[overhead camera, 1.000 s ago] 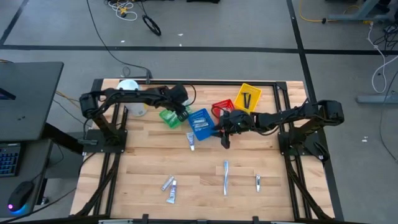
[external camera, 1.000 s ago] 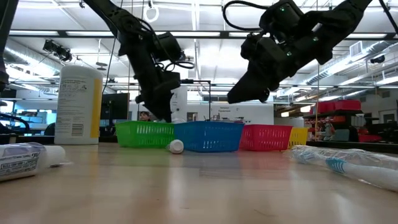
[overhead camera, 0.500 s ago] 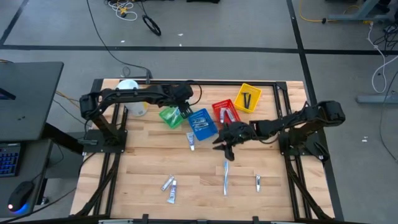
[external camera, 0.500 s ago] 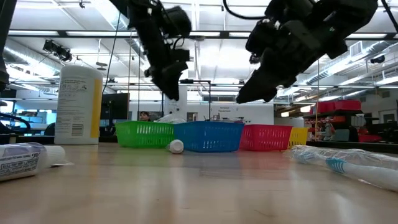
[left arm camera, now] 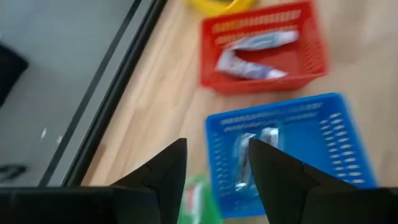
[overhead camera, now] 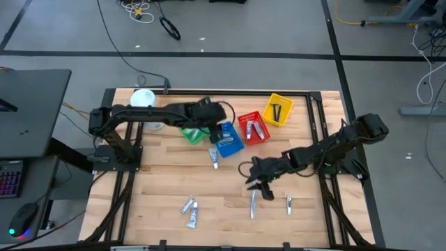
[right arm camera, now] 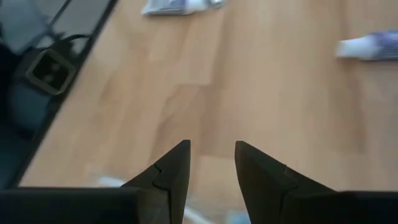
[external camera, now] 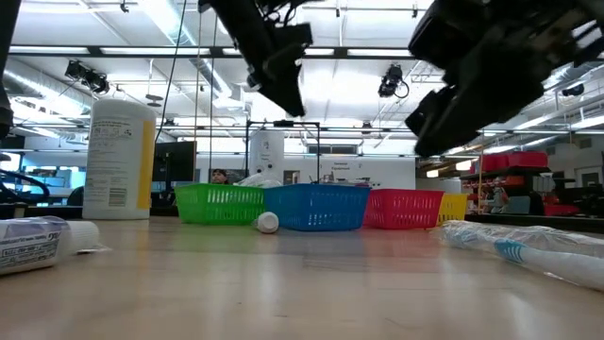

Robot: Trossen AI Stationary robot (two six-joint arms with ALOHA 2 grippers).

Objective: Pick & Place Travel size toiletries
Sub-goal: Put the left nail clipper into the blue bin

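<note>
Travel size toiletries lie loose on the wooden table: a white tube (overhead camera: 214, 157) in front of the blue basket (overhead camera: 226, 139), two tubes (overhead camera: 190, 211) near the front edge, a toothbrush (overhead camera: 252, 203) and a small item (overhead camera: 289, 203). More tubes lie in the red basket (left arm camera: 261, 46), and other items in the blue basket (left arm camera: 292, 155). My left gripper (left arm camera: 214, 146) hangs open above the blue and green baskets, holding nothing. My right gripper (overhead camera: 256, 183) hovers open just above the far end of the toothbrush; between its fingers (right arm camera: 211, 146) bare wood and part of the wrapped toothbrush show.
Green (overhead camera: 189, 132), blue, red (overhead camera: 253, 127) and yellow (overhead camera: 277, 110) mesh baskets stand in a row at the table's far side. A big white canister (overhead camera: 143, 98) stands at the far left corner. Bare wood lies between the baskets and the loose items.
My left gripper has risen from the green basket and swung toward the table's right, over the blue basket. My right gripper has swept from beside the red basket toward the near edge, to just above the toothbrush. Nothing on the table has moved.
</note>
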